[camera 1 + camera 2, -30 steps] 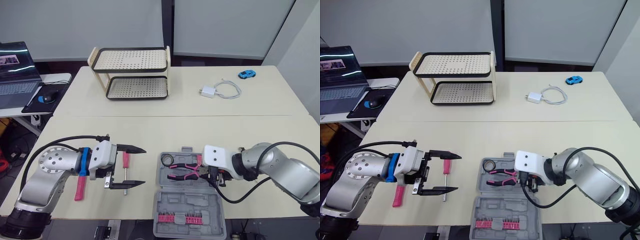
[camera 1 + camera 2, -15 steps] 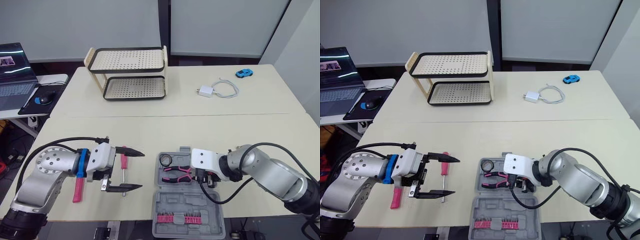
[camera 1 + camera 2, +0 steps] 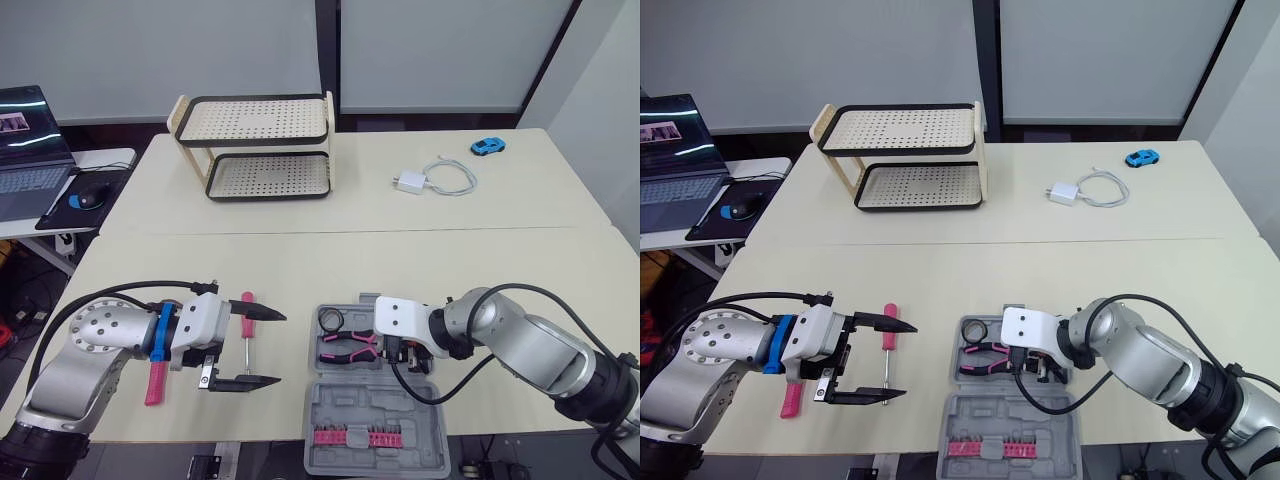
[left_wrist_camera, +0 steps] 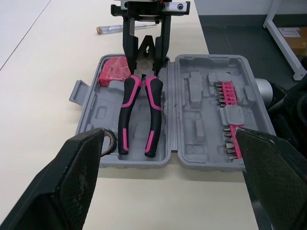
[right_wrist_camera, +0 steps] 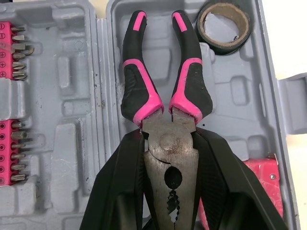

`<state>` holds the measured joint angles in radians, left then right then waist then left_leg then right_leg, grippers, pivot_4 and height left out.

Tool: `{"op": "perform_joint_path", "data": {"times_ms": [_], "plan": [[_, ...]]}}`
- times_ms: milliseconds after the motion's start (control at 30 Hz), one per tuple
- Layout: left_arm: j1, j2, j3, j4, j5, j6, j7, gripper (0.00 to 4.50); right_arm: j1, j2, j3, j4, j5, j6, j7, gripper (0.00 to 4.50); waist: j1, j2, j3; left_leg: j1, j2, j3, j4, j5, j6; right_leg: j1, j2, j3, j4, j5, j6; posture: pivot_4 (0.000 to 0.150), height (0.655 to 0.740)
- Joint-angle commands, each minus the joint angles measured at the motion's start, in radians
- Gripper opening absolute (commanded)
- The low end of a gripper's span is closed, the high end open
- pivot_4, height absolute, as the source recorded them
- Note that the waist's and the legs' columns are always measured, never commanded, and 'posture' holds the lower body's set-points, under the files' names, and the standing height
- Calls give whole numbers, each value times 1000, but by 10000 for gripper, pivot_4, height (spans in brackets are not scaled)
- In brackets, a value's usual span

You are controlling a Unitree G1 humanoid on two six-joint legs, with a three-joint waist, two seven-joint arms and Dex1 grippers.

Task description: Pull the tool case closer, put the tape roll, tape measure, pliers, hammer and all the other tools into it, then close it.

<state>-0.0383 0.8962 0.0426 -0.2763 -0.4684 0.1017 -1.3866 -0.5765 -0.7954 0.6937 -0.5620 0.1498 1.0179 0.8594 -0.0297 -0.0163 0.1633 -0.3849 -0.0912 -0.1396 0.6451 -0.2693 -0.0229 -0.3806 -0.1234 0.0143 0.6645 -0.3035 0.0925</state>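
Since the pliers (image 5: 139, 91) seem stiff and weighty, the right tool (image 5: 169, 139) is clamping their steel head, the left tool (image 3: 275, 347) gaping empty.

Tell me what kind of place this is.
Most likely an office or lab workroom. A laptop and mouse sit on a side desk, plain pale tables are pushed together, and a charger with its cable lies on the far one.

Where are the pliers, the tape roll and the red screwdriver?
pliers (image 5: 166, 143), right wrist view, on the metal joint.
tape roll (image 5: 223, 46), right wrist view, on its black outer band.
red screwdriver (image 3: 889, 328), right eye view, on the handle.
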Motion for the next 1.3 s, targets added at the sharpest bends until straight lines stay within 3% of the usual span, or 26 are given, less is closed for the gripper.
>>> {"op": "perform_joint_path", "data": {"times_ms": [33, 1300], "plan": [[-6, 15, 21, -15, -3, -12, -3, 45000, -22, 16, 1, -3, -32, -45, 0, 11686, -1, 0, 0, 0, 0, 0, 0, 0, 0, 0, 0, 0, 0, 0, 0, 1500, 7400], [-7, 5, 11, 1, 19, -29, 11, 45000, 123, 64, 16, 135, -224, -292, 36, 11686, -2, 0, 0, 0, 0, 1, 0, 1, -2, -1, 1, 0, 1, 0, 0, 1500, 7400]]}}
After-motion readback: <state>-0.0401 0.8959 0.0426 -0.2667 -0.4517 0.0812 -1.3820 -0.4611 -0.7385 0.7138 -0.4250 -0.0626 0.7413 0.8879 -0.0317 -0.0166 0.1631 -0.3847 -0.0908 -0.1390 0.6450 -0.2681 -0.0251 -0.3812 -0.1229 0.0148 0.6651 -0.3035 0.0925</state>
